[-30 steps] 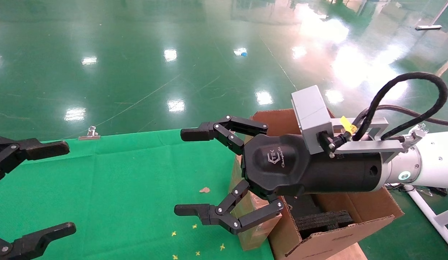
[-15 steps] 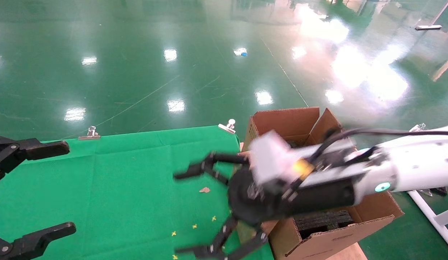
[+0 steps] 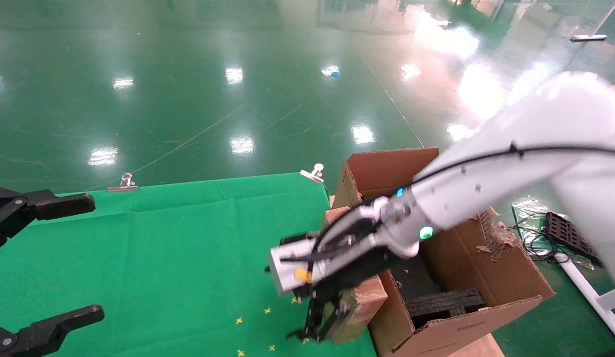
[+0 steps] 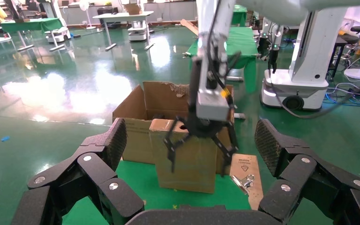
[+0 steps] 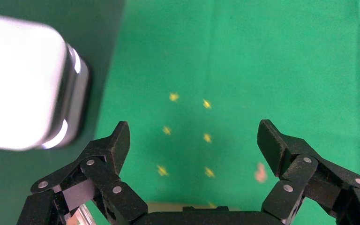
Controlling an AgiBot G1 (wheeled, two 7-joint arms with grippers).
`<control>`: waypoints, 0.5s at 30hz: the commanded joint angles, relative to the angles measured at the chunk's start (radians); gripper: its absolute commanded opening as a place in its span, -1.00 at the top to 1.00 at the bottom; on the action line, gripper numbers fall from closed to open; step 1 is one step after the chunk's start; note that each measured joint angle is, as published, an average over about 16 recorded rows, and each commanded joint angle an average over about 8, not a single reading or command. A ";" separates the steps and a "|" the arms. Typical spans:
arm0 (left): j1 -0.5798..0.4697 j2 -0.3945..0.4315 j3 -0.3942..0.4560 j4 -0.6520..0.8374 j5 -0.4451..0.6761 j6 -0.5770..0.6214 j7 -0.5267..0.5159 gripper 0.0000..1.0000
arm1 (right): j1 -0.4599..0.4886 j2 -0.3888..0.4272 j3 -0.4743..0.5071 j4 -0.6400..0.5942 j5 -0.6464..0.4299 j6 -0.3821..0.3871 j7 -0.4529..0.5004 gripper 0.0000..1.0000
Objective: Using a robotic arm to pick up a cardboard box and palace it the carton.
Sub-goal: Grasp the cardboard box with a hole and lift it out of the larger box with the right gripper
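One carton [image 3: 490,277], one cardboard box [image 3: 359,310], two grippers and two metal clips are in view. The robotic arm [image 3: 485,183] slopes down from the right, its wrist bent so the right gripper [image 3: 319,322] points steeply but not straight down at the green cloth [image 3: 153,258], fingers [image 5: 115,143] spread wide and gripping nothing. The cardboard box stands upright just beside that gripper, on its carton side, leaning against the carton's outer wall; its top end shows a round hole [image 4: 182,125]. Beyond the box the carton sits open with black foam inserts [image 3: 443,302] inside and a ragged flap [image 3: 493,233]. Small yellow specks [image 5: 187,136] dot the cloth beneath the spread fingers. The left gripper [image 3: 44,258] hangs well apart over the cloth's opposite side, also spread and empty. One clip [image 3: 122,184] lies near it, the other [image 3: 312,173] near the carton.
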 commanded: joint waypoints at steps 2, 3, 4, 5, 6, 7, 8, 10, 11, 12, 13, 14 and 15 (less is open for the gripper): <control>0.000 0.000 0.000 0.000 0.000 0.000 0.000 -1.00 | 0.098 -0.012 -0.077 -0.002 -0.024 -0.006 0.027 -1.00; 0.000 0.000 0.000 0.000 0.000 0.000 0.000 -1.00 | 0.133 -0.008 -0.102 -0.002 -0.025 -0.007 0.039 -1.00; 0.000 0.000 0.000 0.000 0.000 0.000 0.000 -1.00 | 0.167 -0.004 -0.129 -0.003 -0.027 -0.008 0.052 -1.00; 0.000 0.000 0.000 0.000 0.000 0.000 0.000 -1.00 | 0.200 0.000 -0.158 -0.003 -0.029 -0.009 0.065 -1.00; 0.000 0.000 0.001 0.000 0.000 0.000 0.000 -1.00 | 0.234 0.003 -0.188 -0.004 -0.033 -0.009 0.079 -1.00; 0.000 0.000 0.001 0.000 0.000 0.000 0.000 -1.00 | 0.265 0.005 -0.220 -0.004 -0.038 -0.010 0.092 -1.00; 0.000 0.000 0.001 0.000 0.000 0.000 0.000 -1.00 | 0.296 0.006 -0.252 -0.004 -0.044 -0.010 0.104 -1.00; 0.000 0.000 0.001 0.000 -0.001 0.000 0.000 -1.00 | 0.352 0.005 -0.321 -0.004 -0.064 -0.011 0.129 -1.00; 0.000 0.000 0.001 0.000 -0.001 0.000 0.000 -1.00 | 0.380 0.002 -0.360 -0.004 -0.080 -0.011 0.144 -1.00; 0.000 0.000 0.001 0.000 -0.001 0.000 0.001 -1.00 | 0.405 -0.004 -0.398 -0.004 -0.097 -0.010 0.160 -1.00; 0.000 0.000 0.001 0.000 -0.001 0.000 0.001 -1.00 | 0.429 -0.011 -0.436 -0.004 -0.114 -0.010 0.177 -1.00; 0.000 0.000 0.001 0.000 -0.001 0.000 0.001 -1.00 | 0.450 -0.020 -0.474 -0.003 -0.129 -0.009 0.194 -1.00; 0.000 -0.001 0.001 0.000 -0.001 -0.001 0.001 -1.00 | 0.470 -0.028 -0.511 -0.002 -0.143 -0.007 0.211 -1.00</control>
